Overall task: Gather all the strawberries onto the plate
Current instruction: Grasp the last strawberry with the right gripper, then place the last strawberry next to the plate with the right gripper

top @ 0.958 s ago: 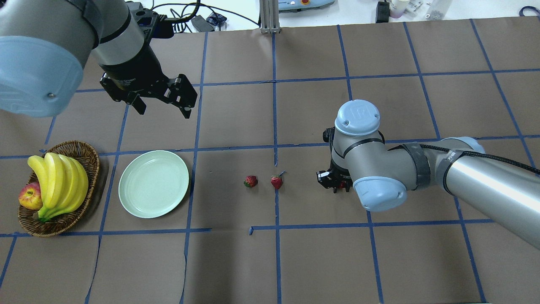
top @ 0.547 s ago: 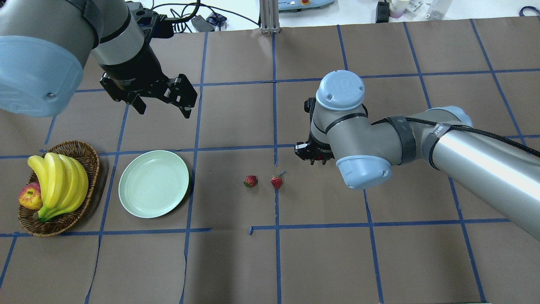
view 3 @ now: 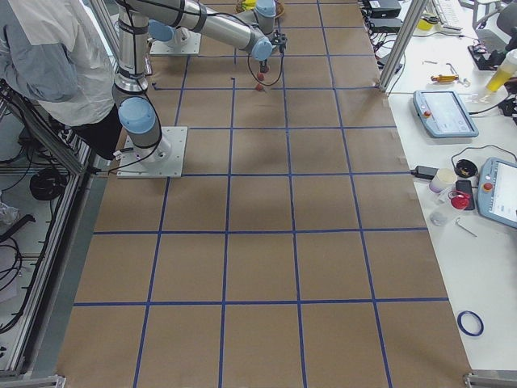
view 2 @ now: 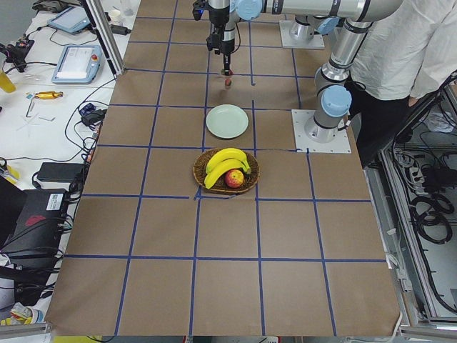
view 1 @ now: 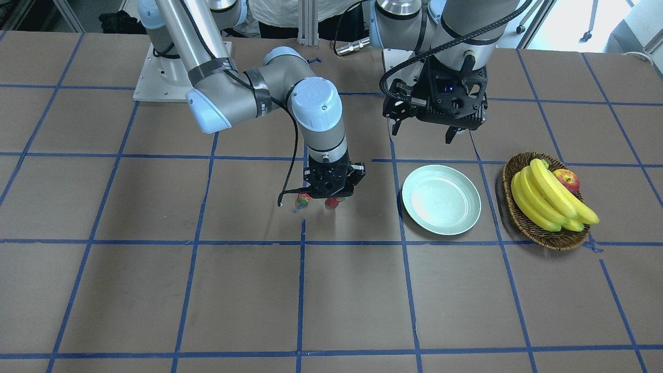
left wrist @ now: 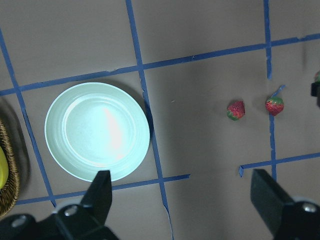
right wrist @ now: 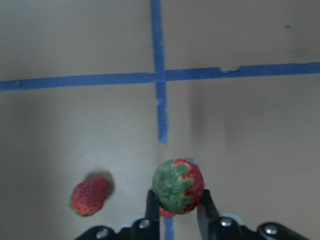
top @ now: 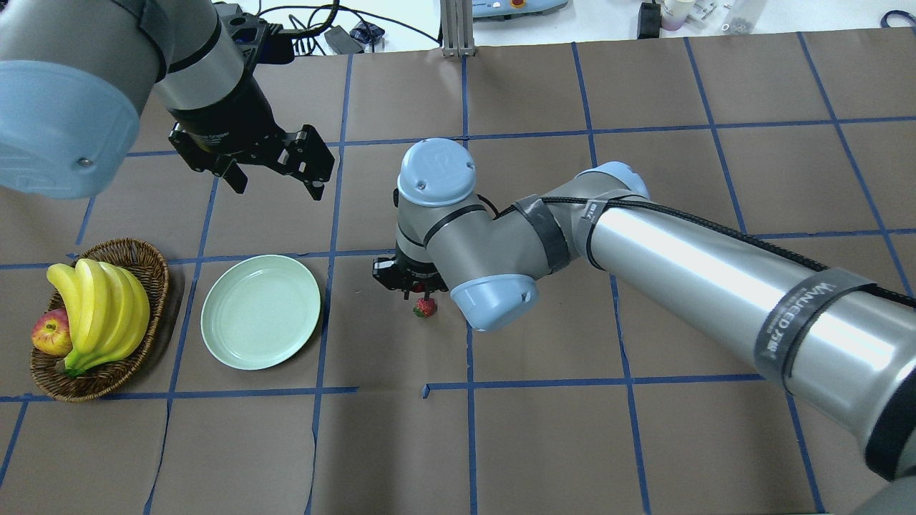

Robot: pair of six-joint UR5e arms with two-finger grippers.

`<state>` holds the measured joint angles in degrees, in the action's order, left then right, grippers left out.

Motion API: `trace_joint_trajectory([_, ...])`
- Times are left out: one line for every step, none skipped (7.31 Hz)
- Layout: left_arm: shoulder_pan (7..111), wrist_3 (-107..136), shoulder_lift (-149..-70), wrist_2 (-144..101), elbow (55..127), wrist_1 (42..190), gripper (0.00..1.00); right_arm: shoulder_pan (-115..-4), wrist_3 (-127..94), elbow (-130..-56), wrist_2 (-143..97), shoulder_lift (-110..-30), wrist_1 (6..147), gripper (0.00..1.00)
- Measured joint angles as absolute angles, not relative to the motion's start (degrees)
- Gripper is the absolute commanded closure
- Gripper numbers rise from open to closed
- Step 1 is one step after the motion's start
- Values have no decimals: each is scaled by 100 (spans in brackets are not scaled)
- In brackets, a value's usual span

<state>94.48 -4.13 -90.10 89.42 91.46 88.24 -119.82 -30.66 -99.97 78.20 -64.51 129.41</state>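
Note:
My right gripper is shut on a strawberry, green cap up, held just above the table. It hangs over the two loose strawberries at the table's middle. In the overhead view only one of them shows below the right gripper; my arm hides the other. Both show in the front view. The pale mint plate lies empty to their left. My left gripper is open and empty, hovering beyond the plate.
A brown wicker basket with bananas and a red-yellow apple stands left of the plate. Blue tape lines grid the brown table. Cables and devices lie along the far edge.
My right arm has swung left with the strawberry, from right of the two loose strawberries to directly over them, and now hides one. The left arm has not moved.

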Motion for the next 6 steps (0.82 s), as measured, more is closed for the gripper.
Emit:
trace_joint_trajectory([9448, -411, -9009, 8940, 9145, 8824, 0, -12101, -3201, -9794, 7689, -6230, 12949, 85])
trace_joint_trajectory([9448, -409, -9009, 8939, 9147, 8824, 0, -12169, -3292, -9666, 7607, -6044, 12960, 31])
trace_joint_trajectory([9448, -411, -9009, 8941, 9148, 8824, 0, -12195, -3331, -9608, 7573, -5944, 12970, 0])
trace_joint_trajectory([9448, -412, -9009, 8944, 9149, 8824, 0, -12203, -3348, -9593, 7558, -5913, 12979, 0])
trace_joint_trajectory([9448, -413, -9009, 8946, 9149, 8824, 0, -12204, -3354, -9608, 7555, -5915, 12983, 0])
trace_joint_trajectory([9448, -413, -9009, 8947, 9149, 8824, 0, -12186, -3334, -9656, 7581, -5955, 12969, 0])
